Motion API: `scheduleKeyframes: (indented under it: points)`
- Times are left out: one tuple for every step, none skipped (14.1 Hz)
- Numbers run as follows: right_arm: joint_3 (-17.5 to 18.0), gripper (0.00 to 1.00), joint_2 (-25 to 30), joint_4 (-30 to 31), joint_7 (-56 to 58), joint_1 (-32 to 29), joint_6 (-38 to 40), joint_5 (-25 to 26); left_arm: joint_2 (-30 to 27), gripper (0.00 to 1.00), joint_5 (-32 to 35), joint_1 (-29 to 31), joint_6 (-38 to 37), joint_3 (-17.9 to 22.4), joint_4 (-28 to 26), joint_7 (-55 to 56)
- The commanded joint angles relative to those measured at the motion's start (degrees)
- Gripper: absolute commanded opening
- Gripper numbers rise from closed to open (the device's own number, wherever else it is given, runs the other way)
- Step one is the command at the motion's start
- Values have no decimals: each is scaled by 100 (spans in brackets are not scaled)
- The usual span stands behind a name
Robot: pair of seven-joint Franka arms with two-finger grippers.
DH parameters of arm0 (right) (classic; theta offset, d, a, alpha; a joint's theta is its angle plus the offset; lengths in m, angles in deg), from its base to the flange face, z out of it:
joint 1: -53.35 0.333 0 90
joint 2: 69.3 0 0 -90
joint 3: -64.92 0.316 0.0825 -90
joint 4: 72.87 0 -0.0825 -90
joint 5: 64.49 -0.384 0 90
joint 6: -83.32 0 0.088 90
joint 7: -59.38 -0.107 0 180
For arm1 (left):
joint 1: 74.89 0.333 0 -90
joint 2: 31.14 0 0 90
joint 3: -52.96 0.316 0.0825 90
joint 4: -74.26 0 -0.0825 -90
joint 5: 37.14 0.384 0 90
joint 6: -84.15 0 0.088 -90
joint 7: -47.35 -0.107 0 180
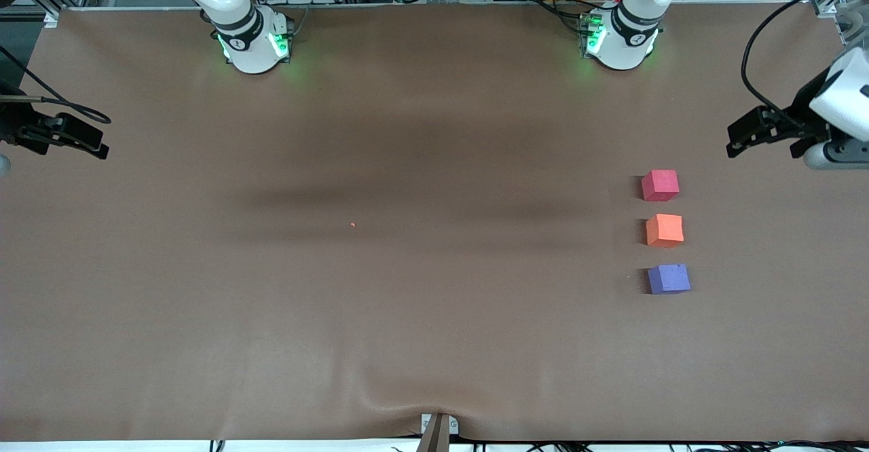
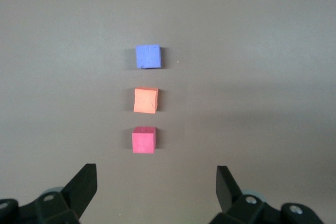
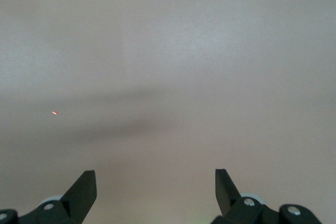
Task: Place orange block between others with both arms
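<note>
The orange block (image 1: pixel 664 229) sits on the table (image 1: pixel 380 316) toward the left arm's end, and it is already in the slot: the pinkish-red block (image 1: pixel 660 185) lies farther from the front camera, the purple block (image 1: pixel 669 279) nearer, and the orange one sits between them. There are small gaps on each side and no two cubes touch. The row runs roughly parallel to that end edge of the table and sits well in from it. From this layout I'd judge the placing done, or nearly so.

Why are the arms where they are? Both look pulled clear. The left gripper (image 1: pixel 764 133) hangs over the table's edge at the left arm's end, its jaws spread wide with nothing in them. Its wrist view looks past its fingertips (image 2: pixel 84 182) at all three cubes in a line, the pinkish-red one closest to it. That spacing reads as room left so nothing gets nudged.

The right gripper (image 1: pixel 71 141) waits over the table edge at the right arm's end, well apart from the blocks. It too is wide and empty, and its wrist view shows only bare brown tabletop and a tiny orange speck (image 1: pixel 353 224) near the middle of the table.

As for containers, there are none in view: no tray, bin or box. The cubes rest straight on the table covering.
</note>
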Motion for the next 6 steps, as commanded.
scheduleKeyframes:
  points:
    - [70,100,62,-13,-16,-76,-14,34,-161,100,-85,34,-29,119,-42,-85]
    - [79,100,62,-13,-16,-85,-14,25,-82,100,-67,60,-64,93,47,-85]
    - [70,100,62,-13,-16,-85,-14,25,-46,100,-58,95,-125,101,83,-102]
    - [70,100,62,-13,-16,-85,-14,25,-29,100,-41,96,-126,110,118,-119]
    - [70,100,62,-13,-16,-85,-14,34,-2,100,-41,104,-126,119,135,-120]
    - [70,100,62,-22,-16,-94,-14,16,24,100,-58,104,-126,119,144,-128]
